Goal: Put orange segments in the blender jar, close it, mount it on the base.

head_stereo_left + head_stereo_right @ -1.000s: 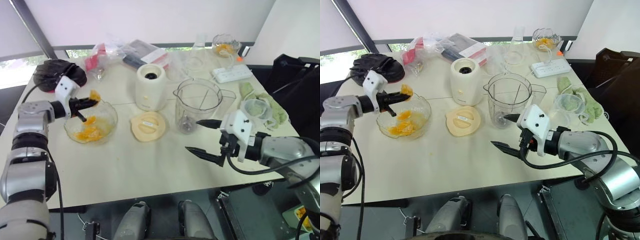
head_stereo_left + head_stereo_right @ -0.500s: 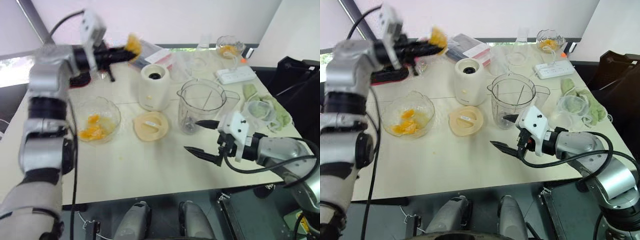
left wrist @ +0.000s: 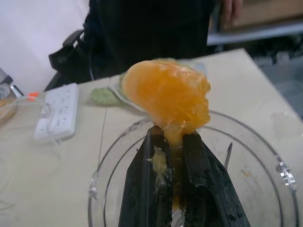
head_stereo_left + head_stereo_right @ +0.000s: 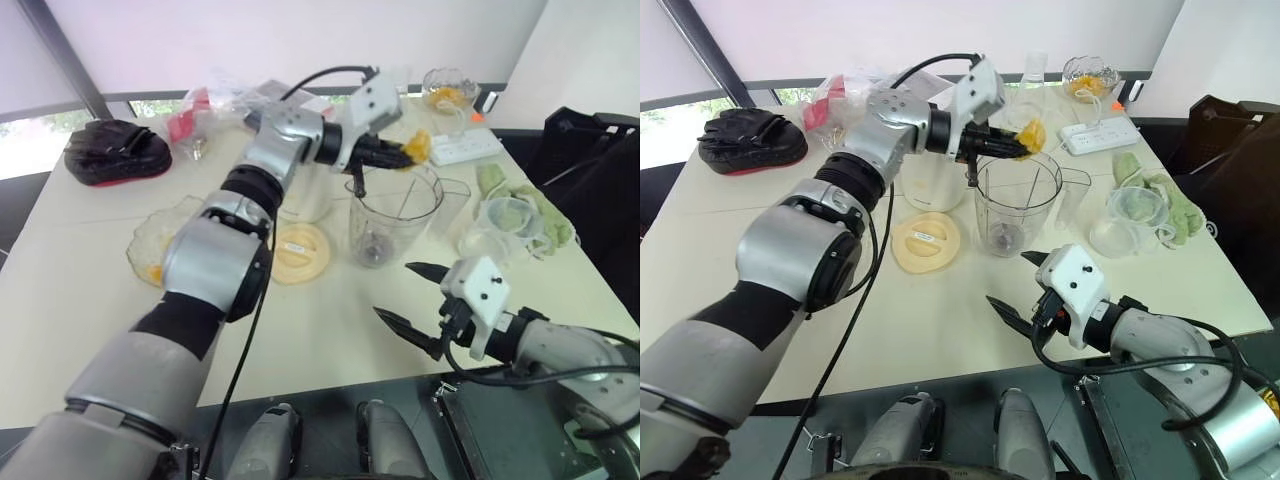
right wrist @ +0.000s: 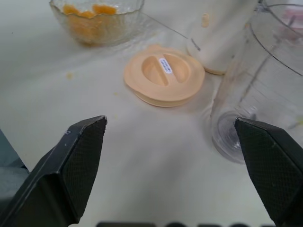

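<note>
A: What are the fingers doing?

B: The left gripper [image 4: 1018, 143] is clenched on an orange segment [image 3: 166, 99], which sticks out past the black fingertips [image 3: 156, 156], right above the open mouth of the blender jar [image 4: 1016, 205]. The right gripper [image 4: 416, 300] hangs low over the near table edge with its two fingers spread wide and nothing between them.

A: How does the segment look?

B: Plump, glossy, deep orange, a bit ragged where the fingers pinch it; some pulp is smeared on the finger pads. The jar is clear and upright, with its handle towards the robot's right, its spout towards the left and the blades faintly visible at the bottom.

A: And the other pieces?

B: More orange segments [image 5: 87, 19] lie in a glass bowl [image 5: 94, 23] on the robot's left. The flat cream lid [image 4: 926, 240] lies on the table between bowl and jar. The base [image 4: 930, 180] stands behind the lid, just beside the jar.

A: Anything hard to see?

B: The left arm covers most of the base and part of the bowl. The jar holds no fruit yet.

A: The surroundings?

B: A pale cream table [image 4: 90, 300], with a power strip [image 4: 1095, 133], a green cloth [image 4: 1175, 205], plastic bags and a dark pad towards the far side, under a white blind.
</note>
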`<state>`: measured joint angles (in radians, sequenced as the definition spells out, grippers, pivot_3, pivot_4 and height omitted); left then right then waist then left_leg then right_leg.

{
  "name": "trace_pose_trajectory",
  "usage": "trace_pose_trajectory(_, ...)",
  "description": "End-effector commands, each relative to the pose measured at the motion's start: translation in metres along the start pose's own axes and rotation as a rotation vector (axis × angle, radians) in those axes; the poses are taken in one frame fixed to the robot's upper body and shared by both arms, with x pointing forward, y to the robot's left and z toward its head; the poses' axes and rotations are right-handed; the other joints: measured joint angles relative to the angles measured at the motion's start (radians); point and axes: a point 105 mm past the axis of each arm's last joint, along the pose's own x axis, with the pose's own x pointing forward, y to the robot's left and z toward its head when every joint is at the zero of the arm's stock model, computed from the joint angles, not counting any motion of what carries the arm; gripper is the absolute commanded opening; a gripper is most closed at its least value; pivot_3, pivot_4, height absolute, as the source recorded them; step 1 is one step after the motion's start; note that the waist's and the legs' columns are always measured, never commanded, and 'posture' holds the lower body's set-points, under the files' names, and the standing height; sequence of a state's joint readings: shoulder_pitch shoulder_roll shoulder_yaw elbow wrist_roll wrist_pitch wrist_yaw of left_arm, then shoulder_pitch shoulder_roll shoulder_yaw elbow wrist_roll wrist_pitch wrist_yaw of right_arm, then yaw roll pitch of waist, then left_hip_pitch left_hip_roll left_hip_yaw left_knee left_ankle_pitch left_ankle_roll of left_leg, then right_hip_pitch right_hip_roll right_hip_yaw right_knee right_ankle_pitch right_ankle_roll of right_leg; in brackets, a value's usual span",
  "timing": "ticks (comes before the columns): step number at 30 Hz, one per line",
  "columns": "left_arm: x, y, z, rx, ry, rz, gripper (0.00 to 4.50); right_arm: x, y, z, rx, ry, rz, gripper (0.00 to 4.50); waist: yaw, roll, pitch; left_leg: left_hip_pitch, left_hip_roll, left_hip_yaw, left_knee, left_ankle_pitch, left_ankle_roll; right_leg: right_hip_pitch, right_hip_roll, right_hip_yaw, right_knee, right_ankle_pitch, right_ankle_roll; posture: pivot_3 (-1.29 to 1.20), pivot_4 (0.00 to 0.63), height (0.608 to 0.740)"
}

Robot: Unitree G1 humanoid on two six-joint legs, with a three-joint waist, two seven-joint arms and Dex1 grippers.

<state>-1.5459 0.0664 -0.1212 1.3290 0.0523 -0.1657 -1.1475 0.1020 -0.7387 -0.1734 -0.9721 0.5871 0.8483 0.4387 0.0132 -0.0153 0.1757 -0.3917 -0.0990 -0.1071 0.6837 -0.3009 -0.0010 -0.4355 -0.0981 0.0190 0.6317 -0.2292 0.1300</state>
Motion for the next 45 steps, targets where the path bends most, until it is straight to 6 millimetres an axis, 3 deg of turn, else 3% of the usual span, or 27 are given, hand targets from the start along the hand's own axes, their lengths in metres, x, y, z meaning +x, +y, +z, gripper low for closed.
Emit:
trace_pose_trajectory(1, 0.004, 0.0, -0.002, 0.09, 0.061, 0.007, 1.03, -0.009, 0.003, 0.008, -0.02, -0.027, -0.043, 4.5, 0.0, 0.0, 0.0, 0.0, 0.0, 0.0, 0.0, -0.001, 0.001, 0.001, 0.0, 0.0, 0.0, 0.0, 0.0, 0.0, 0.15, 0.74)
trace_pose_trajectory(8, 0.004, 0.0, 0.0, 0.1, 0.038, 0.019, 4.47, -0.013, 0.001, 0.007, -0.012, -0.021, -0.067, 4.5, 0.0, 0.0, 0.0, 0.001, 0.0, 0.0, 0.0, -0.002, 0.003, 0.001, 0.0, 0.0, 0.0, 0.0, 0.0, 0.0, 0.15, 0.74)
trace_pose_trajectory(14, -0.004, 0.011, 0.024, 0.085, -0.074, 0.062, 4.47, -0.018, -0.002, 0.002, -0.006, 0.001, -0.084, 4.5, 0.001, 0.0, 0.0, 0.001, 0.0, 0.0, 0.0, -0.002, 0.003, 0.001, 0.0, 0.0, 0.0, 0.0, 0.0, 0.0, 0.15, 0.74)
trace_pose_trajectory(17, -0.034, 0.027, 0.053, 0.044, -0.244, 0.104, 4.47, -0.023, -0.016, -0.012, 0.016, 0.036, -0.144, 4.5, 0.0, 0.0, 0.0, 0.001, 0.0, 0.0, 0.0, -0.002, 0.003, 0.001, 0.0, 0.0, 0.0, 0.0, 0.0, 0.0, 0.15, 0.74)
trace_pose_trajectory(20, -0.058, 0.032, 0.052, 0.043, -0.295, 0.11, 4.47, -0.028, -0.029, -0.025, 0.039, 0.046, -0.222, 4.5, -0.008, 0.0, 0.0, 0.001, 0.0, 0.001, 0.0, -0.002, 0.003, 0.001, 0.0, 0.0, 0.0, 0.0, 0.0, 0.0, 0.15, 0.74)
trace_pose_trajectory(22, -0.069, 0.03, 0.038, 0.033, -0.285, 0.105, 4.47, -0.033, -0.04, -0.032, 0.035, 0.042, -0.276, 4.5, -0.006, 0.001, -0.001, 0.002, 0.0, 0.001, 0.0, -0.002, 0.003, 0.001, 0.0, 0.0, 0.001, 0.0, 0.0, 0.0, 0.15, 0.74)
trace_pose_trajectory(25, -0.094, 0.016, -0.005, 0.027, -0.217, 0.094, 4.47, -0.042, -0.062, -0.045, 0.038, 0.035, -0.4, 4.5, -0.007, 0.005, -0.003, 0.005, 0.0, 0.001, 0.0, -0.002, 0.003, 0.004, 0.001, 0.001, 0.001, 0.0, 0.0, 0.0, 0.15, 0.74)
trace_pose_trajectory(29, -0.118, -0.031, -0.062, -0.082, -0.151, 0.108, 4.47, -0.056, -0.096, -0.052, 0.017, -0.012, -0.628, 4.5, -0.005, 0.004, -0.003, 0.011, 0.003, -0.001, -0.004, -0.002, 0.002, 0.007, 0.003, 0.002, 0.001, 0.0, 0.0, 0.0, 0.15, 0.74)
trace_pose_trajectory(32, -0.118, -0.065, -0.08, -0.161, -0.126, 0.137, 4.47, -0.068, -0.115, -0.058, 0.002, -0.03, -0.745, 4.5, 0.011, 0.004, -0.003, 0.007, 0.005, -0.004, -0.005, 0.002, -0.004, 0.005, 0.004, 0.002, 0.002, 0.0, -0.001, 0.0, 0.15, 0.74)
trace_pose_trajectory(34, -0.113, -0.085, -0.088, -0.182, -0.101, 0.152, 4.47, -0.076, -0.126, -0.062, -0.006, -0.042, -0.815, 4.5, 0.021, 0.004, -0.003, 0.0, 0.004, -0.004, 0.0, 0.002, -0.005, 0.0, 0.003, 0.002, 0.001, 0.001, -0.002, 0.0, 0.15, 0.74)
trace_pose_trajectory(38, -0.1, -0.113, -0.091, -0.27, -0.116, 0.191, 4.47, -0.086, -0.158, -0.076, 0.037, -0.073, -0.974, 4.5, 0.026, 0.005, -0.003, 0.005, 0.001, -0.001, 0.0, 0.002, -0.004, 0.006, 0.001, 0.005, -0.002, 0.001, -0.002, 0.0, 0.15, 0.74)
trace_pose_trajectory(45, -0.094, -0.121, -0.092, -0.28, -0.101, 0.234, 4.47, -0.088, -0.179, -0.109, 0.115, -0.046, -1.061, 4.5, 0.021, 0.01, -0.005, 0.016, 0.002, 0.0, -0.006, 0.0, -0.001, 0.012, 0.003, 0.005, 0.0, 0.001, -0.002, 0.0, 0.15, 0.74)
